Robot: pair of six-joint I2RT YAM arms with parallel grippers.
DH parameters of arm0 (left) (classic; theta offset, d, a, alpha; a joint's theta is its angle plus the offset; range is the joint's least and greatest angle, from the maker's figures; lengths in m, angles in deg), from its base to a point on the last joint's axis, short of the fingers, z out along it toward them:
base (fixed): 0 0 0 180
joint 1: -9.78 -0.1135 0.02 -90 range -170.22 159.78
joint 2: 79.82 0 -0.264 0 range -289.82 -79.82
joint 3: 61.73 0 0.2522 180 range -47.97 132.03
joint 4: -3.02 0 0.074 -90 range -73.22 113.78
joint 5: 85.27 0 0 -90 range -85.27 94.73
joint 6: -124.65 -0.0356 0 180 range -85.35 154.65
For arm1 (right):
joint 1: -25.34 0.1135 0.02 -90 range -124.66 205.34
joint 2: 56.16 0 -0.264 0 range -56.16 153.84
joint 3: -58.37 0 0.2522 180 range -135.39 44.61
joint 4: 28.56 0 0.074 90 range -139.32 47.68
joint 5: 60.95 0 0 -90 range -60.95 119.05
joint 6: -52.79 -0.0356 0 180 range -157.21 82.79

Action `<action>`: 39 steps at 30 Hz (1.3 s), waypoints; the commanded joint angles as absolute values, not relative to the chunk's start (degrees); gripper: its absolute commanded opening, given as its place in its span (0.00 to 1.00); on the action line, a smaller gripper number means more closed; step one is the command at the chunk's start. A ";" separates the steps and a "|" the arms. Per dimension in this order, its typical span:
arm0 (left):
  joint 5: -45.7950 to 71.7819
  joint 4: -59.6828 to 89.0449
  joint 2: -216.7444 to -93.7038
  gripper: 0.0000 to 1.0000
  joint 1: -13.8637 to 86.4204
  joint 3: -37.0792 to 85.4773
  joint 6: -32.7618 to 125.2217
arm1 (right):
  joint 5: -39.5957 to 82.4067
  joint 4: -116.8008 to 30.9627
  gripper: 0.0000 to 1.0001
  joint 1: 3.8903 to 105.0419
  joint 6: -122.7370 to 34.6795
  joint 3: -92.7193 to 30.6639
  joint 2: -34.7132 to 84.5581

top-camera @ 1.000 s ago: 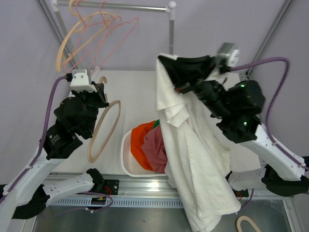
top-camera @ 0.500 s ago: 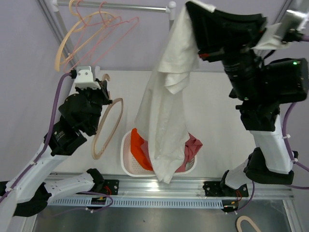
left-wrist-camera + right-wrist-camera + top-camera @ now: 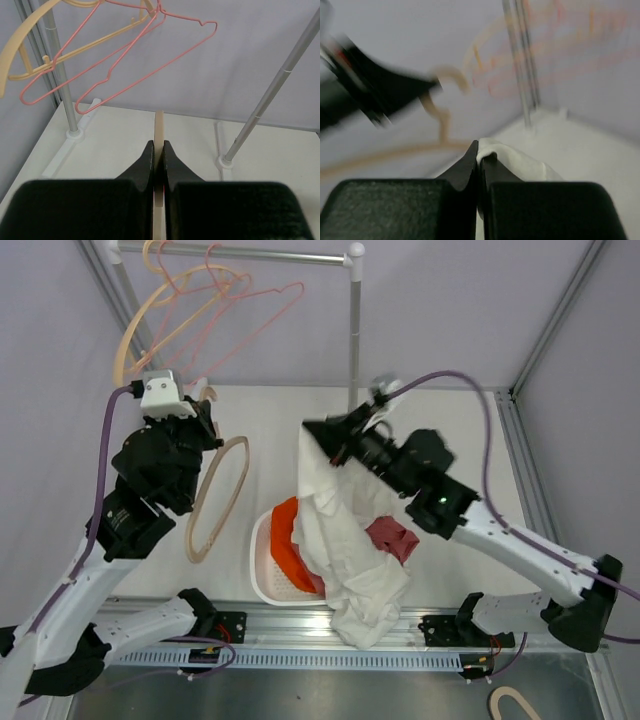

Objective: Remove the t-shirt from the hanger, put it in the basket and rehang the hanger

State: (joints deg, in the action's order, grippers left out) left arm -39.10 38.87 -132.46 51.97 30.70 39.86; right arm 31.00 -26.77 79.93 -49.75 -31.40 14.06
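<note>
the white table (image 3: 270,410) is lying below both pincers. the white t-shirt (image 3: 345,550) is hanging straight down from the right pincer (image 3: 316,432), whose jaws are pinching shut on its top fold. its lower end is draping over the basket (image 3: 258,575) below that pincer and past the table's near edge. the beige hanger (image 3: 222,475), free of the shirt, is dangling under the left pincer (image 3: 158,145), which is clamping its upper part tightly. pink hangers (image 3: 200,23) are hanging on the rail beyond that pincer.

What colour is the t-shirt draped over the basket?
The t-shirt is white; the top external view shows it best.
</note>
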 commanded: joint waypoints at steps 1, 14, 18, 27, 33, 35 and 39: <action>-34.82 39.81 -134.31 0.01 50.30 34.12 42.30 | 25.63 -26.38 0.00 80.35 -64.63 -18.96 13.89; -24.63 42.89 -142.21 0.01 47.92 48.17 39.84 | 21.66 -64.72 0.00 89.15 -77.38 2.42 19.93; -23.83 41.84 -147.40 0.01 47.66 55.54 36.42 | 22.62 -67.81 0.00 90.81 -73.96 0.93 36.88; -18.04 42.80 -158.73 0.01 42.04 70.83 34.74 | 35.98 -75.09 0.00 95.91 -71.93 -12.16 38.18; -14.61 43.24 -165.76 0.01 38.08 79.02 35.09 | 38.71 -78.61 0.41 96.00 -70.61 -15.94 18.92; -13.82 41.49 -167.09 0.01 37.21 79.30 35.00 | 38.80 -80.20 0.45 96.00 -70.61 -18.58 18.20; -10.04 34.81 -168.76 0.01 36.32 75.53 34.74 | 40.55 -83.54 0.61 96.00 -70.44 -21.75 17.50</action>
State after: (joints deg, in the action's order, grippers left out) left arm -14.27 40.75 -167.52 37.18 76.45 35.62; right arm 37.54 -78.03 95.99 -71.06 -20.30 17.23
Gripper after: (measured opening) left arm 0.038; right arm 0.592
